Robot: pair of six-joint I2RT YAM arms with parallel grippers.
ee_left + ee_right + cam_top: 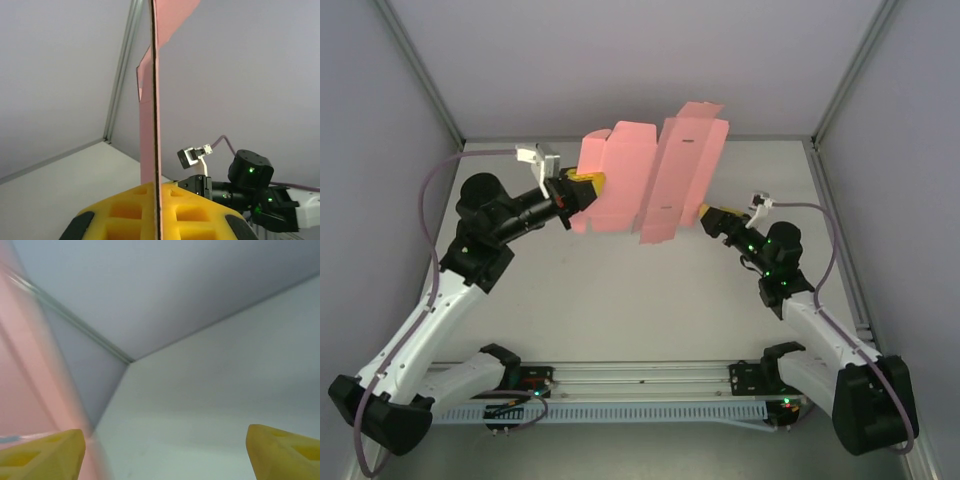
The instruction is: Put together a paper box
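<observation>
While the left tool (157,202) pinches the box (650,180) aloft for folding, the right tool (165,452) gapes, apparently just beside it.

We read the paper box (620,180) as thin matt pink cardstock, smooth apart from its creases. On the left gripper (159,200) the jaws look matt yellow moulded plastic; the desk (620,295) is smooth, matt grey, its six-o'clock rail (640,375) bare metal.
</observation>
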